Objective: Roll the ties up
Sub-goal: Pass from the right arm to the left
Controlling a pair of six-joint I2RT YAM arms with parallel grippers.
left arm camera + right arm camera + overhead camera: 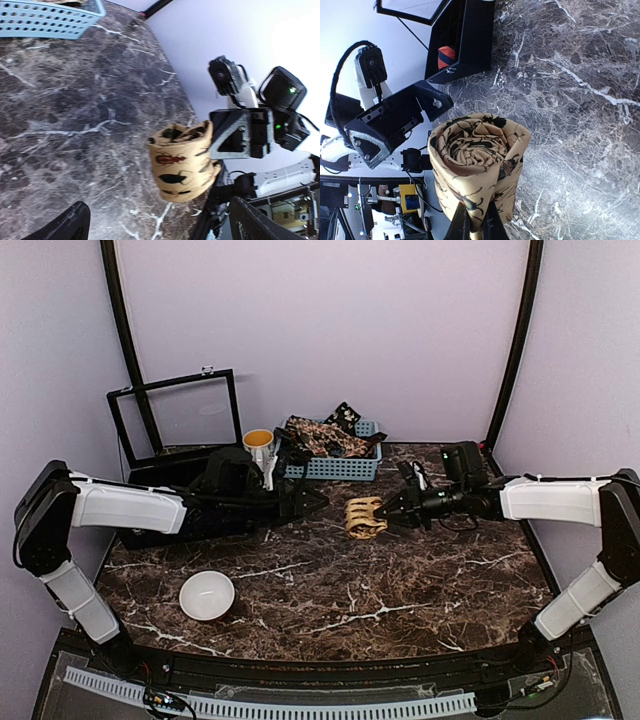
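A: Nearest us, the white bowl point(207, 595), well apart from the work. Mid-table, the mustard tie point(365, 518), wound into a coil. The right gripper point(380, 517) has its fingers closed on the coil's outer wraps from one side.

B: Left gripper point(308, 502)?

A: Just beside the coil, fingers spread wide, holding nothing.

B: We judge the tie light, soft and a bit springy. The spiral looks ready to loosen if released carelessly. We'd take hold across the whole roll, trapping the loose end, never one layer.

A: Agreed. It is held clear of the marble table point(420, 590). Farthest back, dark ties point(320, 436) lie heaped in the blue basket point(330, 468).
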